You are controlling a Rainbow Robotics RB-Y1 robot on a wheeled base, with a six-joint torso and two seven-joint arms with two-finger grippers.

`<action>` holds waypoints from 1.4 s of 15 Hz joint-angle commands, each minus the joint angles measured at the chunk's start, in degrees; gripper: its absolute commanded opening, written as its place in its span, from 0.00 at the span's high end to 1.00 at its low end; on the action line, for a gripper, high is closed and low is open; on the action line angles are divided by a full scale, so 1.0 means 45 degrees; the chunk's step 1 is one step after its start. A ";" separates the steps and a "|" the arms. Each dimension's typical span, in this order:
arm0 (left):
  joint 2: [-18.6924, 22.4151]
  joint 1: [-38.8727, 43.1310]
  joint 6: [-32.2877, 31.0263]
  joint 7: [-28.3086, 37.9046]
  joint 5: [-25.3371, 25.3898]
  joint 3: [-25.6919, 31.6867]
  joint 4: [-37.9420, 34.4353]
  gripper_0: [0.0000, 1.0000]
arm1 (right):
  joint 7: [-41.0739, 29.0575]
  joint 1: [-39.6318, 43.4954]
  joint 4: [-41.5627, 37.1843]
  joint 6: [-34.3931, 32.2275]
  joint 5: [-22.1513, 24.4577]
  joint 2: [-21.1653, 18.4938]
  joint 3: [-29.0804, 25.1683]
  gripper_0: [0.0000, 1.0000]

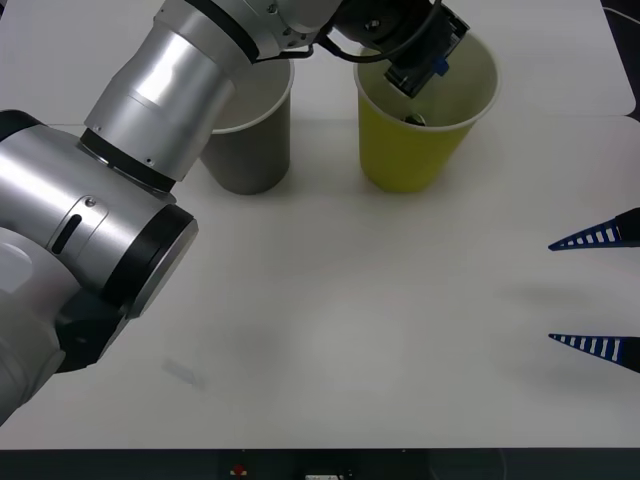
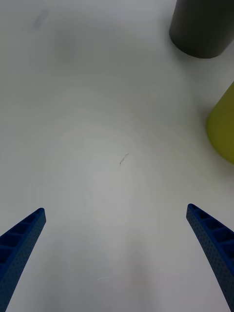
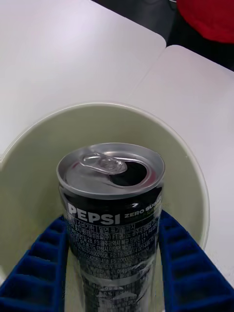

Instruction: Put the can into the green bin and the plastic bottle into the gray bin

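My left gripper (image 1: 415, 85) reaches across the table into the mouth of the green bin (image 1: 410, 150). It is opening around the can (image 3: 112, 204), a black Pepsi can with a silver pull-tab top. The can is upright between the blue fingers (image 3: 39, 268), over the bin's pale inside wall (image 3: 190, 170). The gray bin (image 1: 250, 150) stands just left of the green one, partly behind my left arm. My right gripper (image 1: 595, 292) hovers open over bare table at the right edge; from its wrist I see the gray bin (image 2: 202, 27) and green bin (image 2: 223, 126). The plastic bottle is out of view.
The white table (image 1: 350, 330) stretches wide in front of the bins. My left arm (image 1: 160, 110) crosses the left side of the table. A seam between table tops (image 3: 156, 63) runs behind the green bin.
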 commanded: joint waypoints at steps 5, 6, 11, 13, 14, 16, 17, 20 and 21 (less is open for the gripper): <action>0.0277 0.0020 0.0100 -0.0961 0.0407 0.0116 -0.0094 0.00 | 0.0001 0.0000 0.0000 0.0000 0.0000 0.0000 0.0000 0.00; 0.0531 0.0020 0.0100 -0.1274 0.0798 0.0116 -0.0094 0.00 | 0.0001 0.0000 0.0000 0.0000 0.0000 0.0000 0.0000 0.00; 0.2288 0.1290 -0.0642 -0.2367 0.2849 0.0898 -0.1930 0.00 | 0.0001 0.0000 0.0000 0.0000 0.0000 0.0000 0.0000 0.00; 0.2913 0.2149 -0.1892 -0.2563 0.3239 0.1581 -0.3688 0.00 | 0.0001 0.0000 0.0000 0.0000 0.0000 0.0000 0.0000 0.00; 0.3285 0.2696 -0.2595 -0.2699 0.3728 0.2070 -0.4606 0.00 | 0.0001 0.0000 0.0000 0.0000 0.0000 0.0000 0.0000 0.00; 0.3792 0.3536 -0.3357 -0.3598 0.4509 0.2812 -0.5719 0.00 | 0.0001 0.0000 0.0000 0.0000 0.0000 0.0000 0.0000 0.00; 0.4085 0.4102 -0.3728 -0.4203 0.5134 0.3300 -0.6169 0.00 | 0.0001 0.0000 0.0000 0.0000 0.0000 0.0000 0.0000 0.00; 0.5003 0.6016 -0.3806 -0.5453 0.6384 0.3886 -0.7751 0.00 | 0.0001 0.0000 0.0000 0.0000 0.0000 0.0000 0.0000 0.00; 0.5257 0.6544 -0.3806 -0.5727 0.6657 0.4042 -0.8161 0.00 | 0.0001 0.0000 0.0000 0.0000 0.0000 0.0000 0.0000 0.00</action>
